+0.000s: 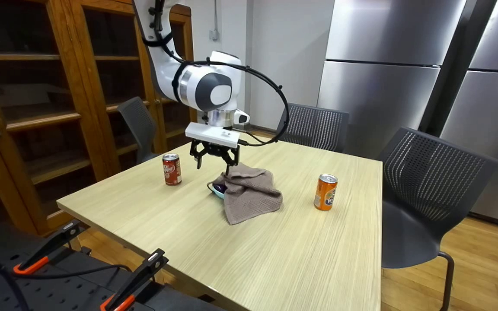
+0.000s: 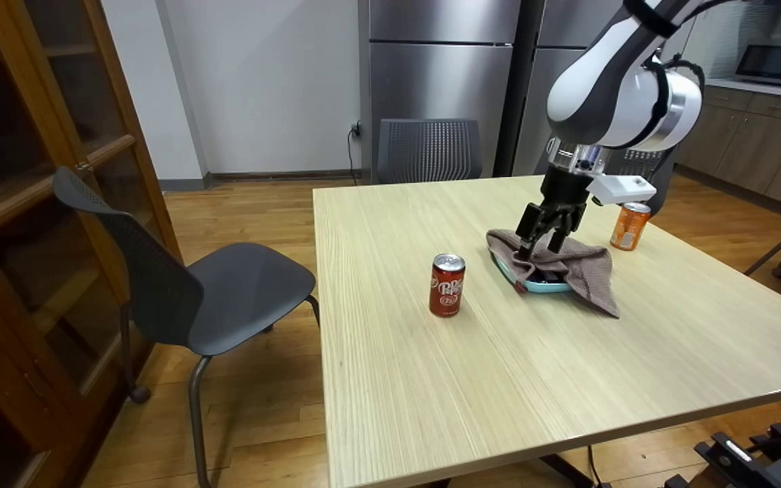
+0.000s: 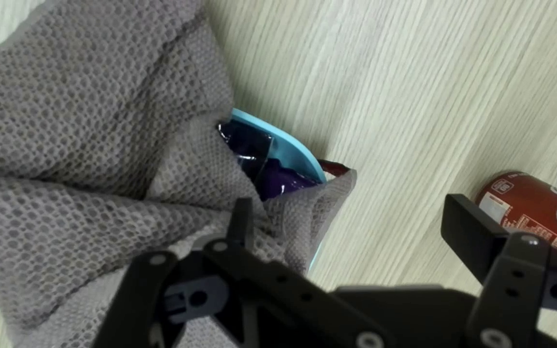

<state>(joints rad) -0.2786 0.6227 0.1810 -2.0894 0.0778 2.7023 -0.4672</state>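
One black two-fingered claw (image 3: 347, 212) gaped wide, empty, by a rumpled taupe waffle-weave cloth (image 3: 119, 140); I judged this positioning, needing finer alignment

Taupe towel (image 1: 255, 190): we find it rumpled over a light-blue dish (image 1: 218, 193), its loose corner spread on the wood-grain table (image 1: 318, 259).
Dish contents: a dark purple item (image 1: 220, 187), too covered for us to identify.
Robotiq gripper (image 1: 213, 169): we see it below the white arm (image 1: 169, 73), fingers spread apart and pointing down; one tip overlaps the towel, though contact we cannot judge.
Dr Pepper can (image 1: 172, 169): upright, near the dish.
Fanta can (image 1: 326, 192): upright, on the towel's opposite side, apart from it.
Dark grey chairs (image 1: 439, 181): we count three around the table.
Background: stainless-steel refrigerators (image 1: 383, 90), glass-doored wooden cabinet (image 1: 88, 108).
Orange-handled clamps (image 1: 136, 278): two, at the black perforated platform (image 1: 71, 291).
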